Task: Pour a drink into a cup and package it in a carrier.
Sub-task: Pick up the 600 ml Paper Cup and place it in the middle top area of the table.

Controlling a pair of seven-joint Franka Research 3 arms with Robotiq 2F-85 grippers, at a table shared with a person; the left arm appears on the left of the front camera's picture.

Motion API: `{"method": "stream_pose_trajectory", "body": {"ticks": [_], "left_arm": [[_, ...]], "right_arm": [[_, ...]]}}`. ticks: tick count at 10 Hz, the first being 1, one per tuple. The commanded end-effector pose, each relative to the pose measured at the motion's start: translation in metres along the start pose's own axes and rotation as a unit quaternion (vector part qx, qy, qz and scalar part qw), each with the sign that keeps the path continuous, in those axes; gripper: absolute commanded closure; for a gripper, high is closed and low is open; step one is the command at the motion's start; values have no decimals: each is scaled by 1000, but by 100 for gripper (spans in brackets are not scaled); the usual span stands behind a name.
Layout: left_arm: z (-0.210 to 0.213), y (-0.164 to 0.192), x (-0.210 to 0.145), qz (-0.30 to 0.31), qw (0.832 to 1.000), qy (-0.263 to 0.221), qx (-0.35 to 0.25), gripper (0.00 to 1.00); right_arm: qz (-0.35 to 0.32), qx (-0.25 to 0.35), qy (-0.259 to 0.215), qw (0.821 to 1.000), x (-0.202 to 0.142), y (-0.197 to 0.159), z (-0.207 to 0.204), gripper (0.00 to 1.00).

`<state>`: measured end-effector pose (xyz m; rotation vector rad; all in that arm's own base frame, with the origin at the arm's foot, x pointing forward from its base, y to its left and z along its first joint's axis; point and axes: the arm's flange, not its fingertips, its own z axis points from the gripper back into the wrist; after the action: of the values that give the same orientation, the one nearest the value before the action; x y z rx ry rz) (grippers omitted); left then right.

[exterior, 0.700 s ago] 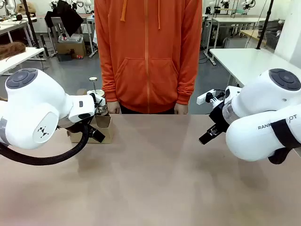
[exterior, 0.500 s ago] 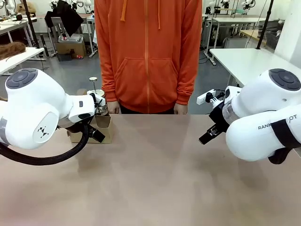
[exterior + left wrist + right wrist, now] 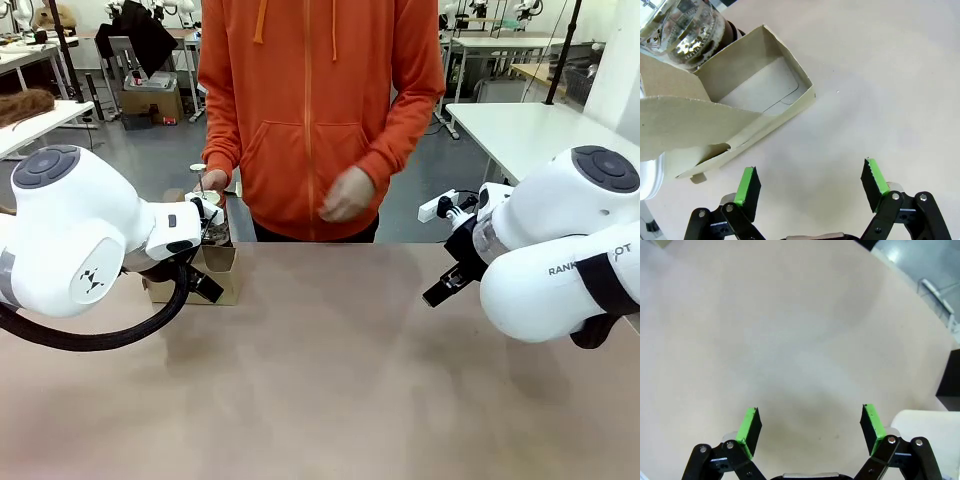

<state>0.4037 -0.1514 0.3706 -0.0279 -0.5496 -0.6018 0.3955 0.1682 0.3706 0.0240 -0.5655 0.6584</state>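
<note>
- The left gripper (image 3: pixel 812 177) hangs low over the table (image 3: pixel 880 75). Its jaws are spread wide, with bare tabletop between the green pads (image 3: pixel 749 185).
- The carrier (image 3: pixel 735 65) sits on the table just ahead of that gripper. It is off to the side of the finger on the wrist view's left and clear of both fingers. One open pocket faces up with its pale floor showing, and a cardboard panel leans across the side nearer the gripper.
- The pitcher (image 3: pixel 687 30) stands just beyond the carrier, on the side away from the left gripper and close against the far wall. The drink (image 3: pixel 732 34) shows dark brown low in the glass.
- A person (image 3: pixel 310 100) in an orange hoodie stands at the far edge of the table, between the two arms.
- One hand (image 3: pixel 213 181) is at the top of the pitcher, beyond the left gripper. I cannot tell whether it grips anything.
- The other hand (image 3: pixel 349 193) is loosely curled at waist height in the air. It is between the two grippers and farther off than either.
- The right gripper (image 3: pixel 810 422) hovers over plain tabletop, its jaws spread wide and holding nothing. It is well apart from the carrier and the pitcher, which are both over by the left gripper.
</note>
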Motion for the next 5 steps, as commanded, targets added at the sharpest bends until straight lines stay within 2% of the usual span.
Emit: {"method": "stream_pose_trajectory", "body": {"ticks": [1, 3, 5], "left_arm": [[0, 0, 0, 0, 1000, 0, 0, 0], [0, 0, 0, 0, 1000, 0, 0, 0], [0, 0, 0, 0, 1000, 0, 0, 0]], "right_arm": [[0, 0, 0, 1000, 0, 0, 0, 0], [6, 11, 0, 1000, 43, -25, 40, 0], [8, 39, 3, 999, 87, -65, 82, 0]]}}
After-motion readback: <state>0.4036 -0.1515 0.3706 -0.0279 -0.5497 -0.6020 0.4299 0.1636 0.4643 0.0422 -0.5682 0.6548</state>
